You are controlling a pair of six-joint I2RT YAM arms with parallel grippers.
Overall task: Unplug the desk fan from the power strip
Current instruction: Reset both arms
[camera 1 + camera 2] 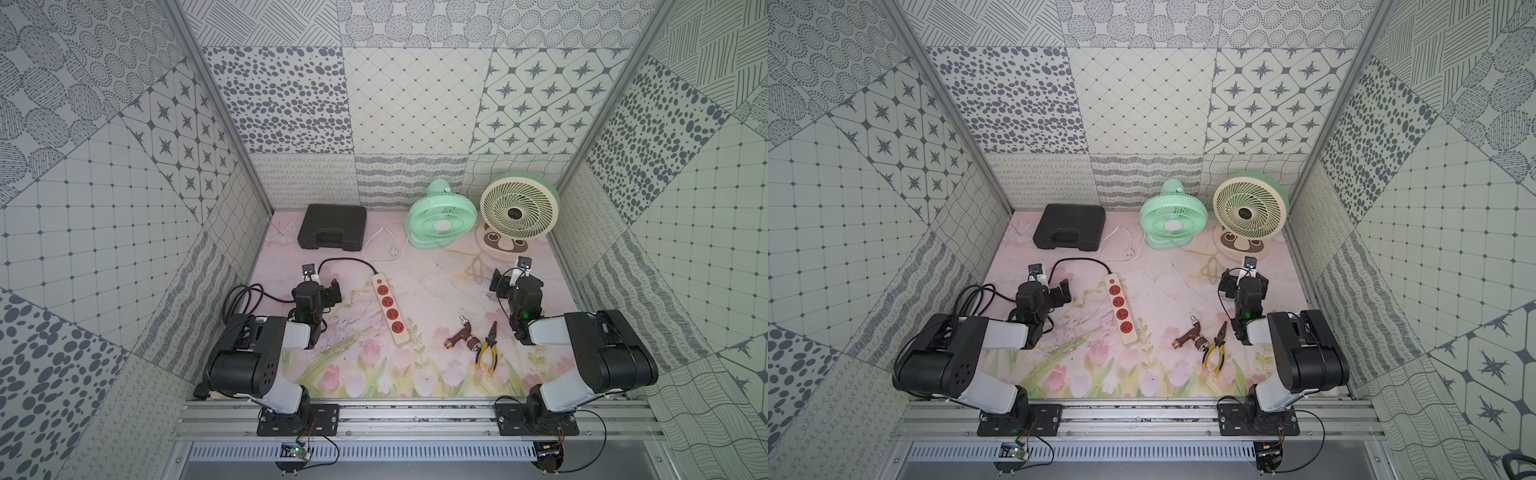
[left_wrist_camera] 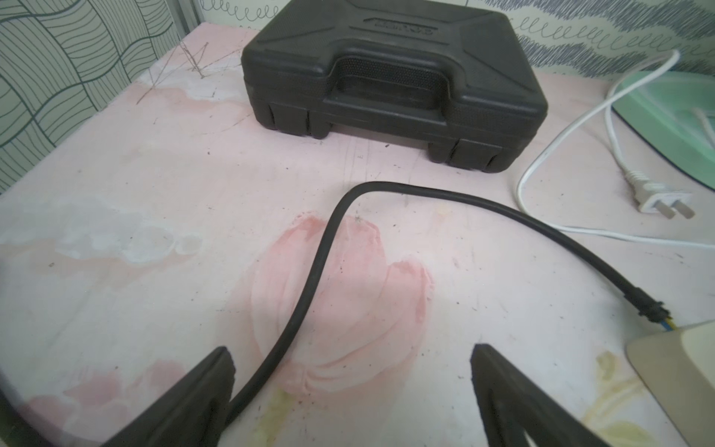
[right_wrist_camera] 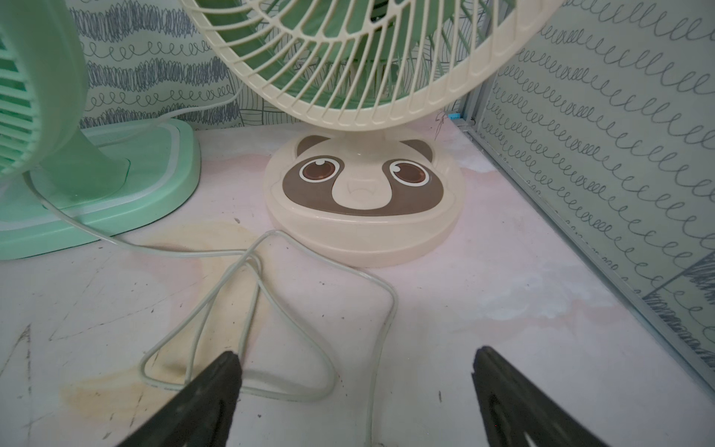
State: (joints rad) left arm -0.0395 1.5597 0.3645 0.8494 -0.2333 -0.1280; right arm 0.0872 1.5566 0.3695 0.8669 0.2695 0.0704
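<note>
The green desk fan (image 1: pixel 441 220)'s white plug (image 1: pixel 393 250) lies loose on the worktop (image 1: pixel 436 291) beyond the power strip (image 1: pixel 390 308), whose sockets are empty. The left fingers (image 2: pixel 205 391) and right fingers (image 3: pixel 212 391) are spread and hold nothing, the job apparently done.

No lettering can be read anywhere: the black case (image 2: pixel 390 89) carries a raised strip of characters on its lid in the left wrist view, too blurred to make out, and the pale marks on the dark hub of the cream fan (image 1: pixel 519 210) are too small to tell.
</note>
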